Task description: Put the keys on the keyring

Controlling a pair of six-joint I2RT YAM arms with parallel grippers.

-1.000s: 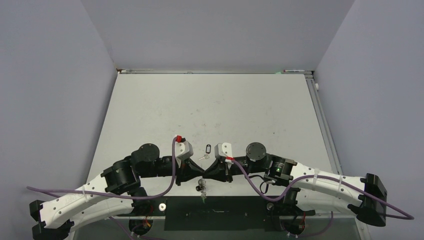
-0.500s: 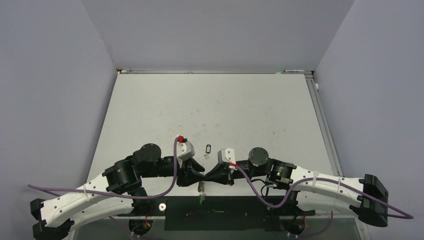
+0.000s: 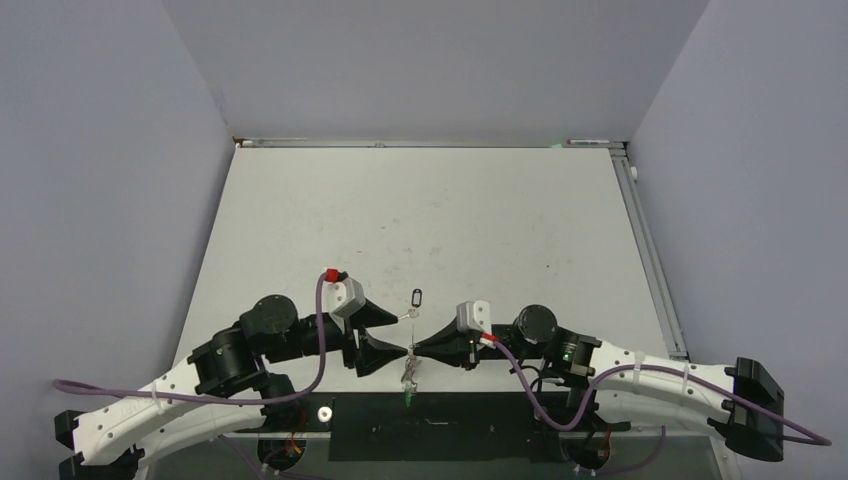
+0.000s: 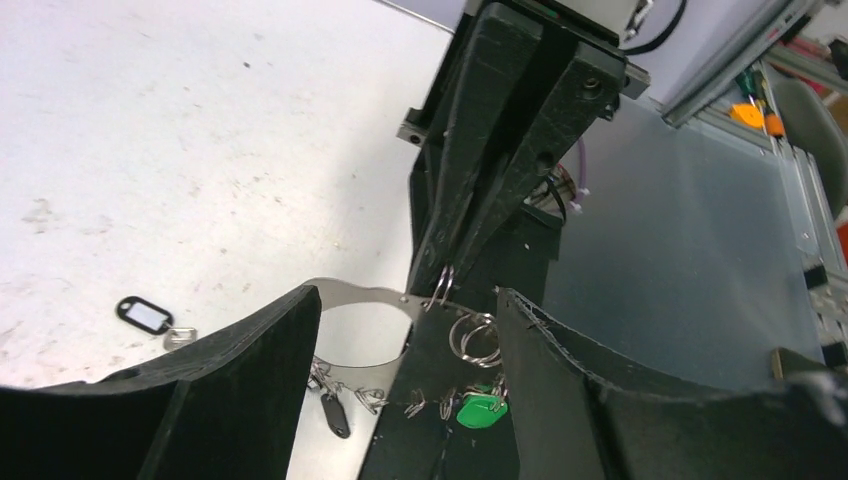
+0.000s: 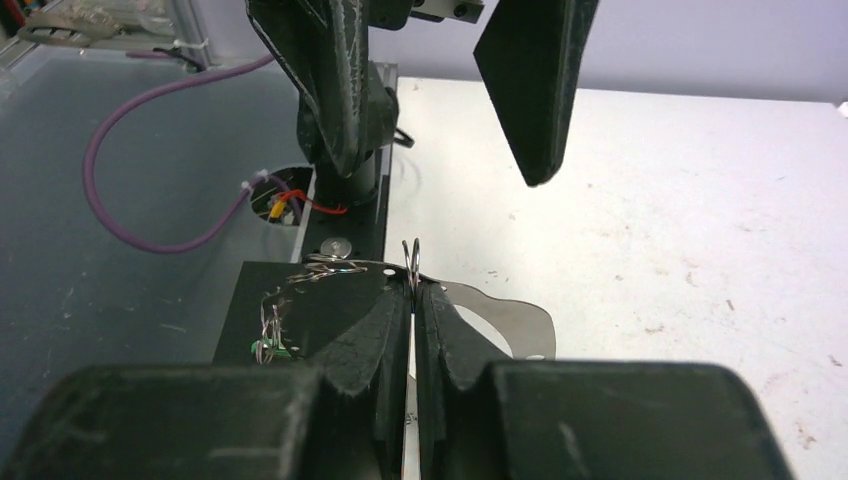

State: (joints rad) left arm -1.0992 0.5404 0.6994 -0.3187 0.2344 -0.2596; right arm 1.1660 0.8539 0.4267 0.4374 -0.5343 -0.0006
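The black two-finger left gripper has sprung apart and drawn back leftward over the last second. Its fingers now stand spread. The right gripper is pressed together, pinching a wire loop of the small silver keyring with chain, pale curved strap and green piece, which hangs at the top view's lower middle. A tiny black-headed key lies on the white table just above the grippers.

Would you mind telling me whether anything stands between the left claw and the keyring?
Nothing visible does. The keyring hangs from the shut right claw, just ahead of the open left claw and in line with its gap, with only air between them.
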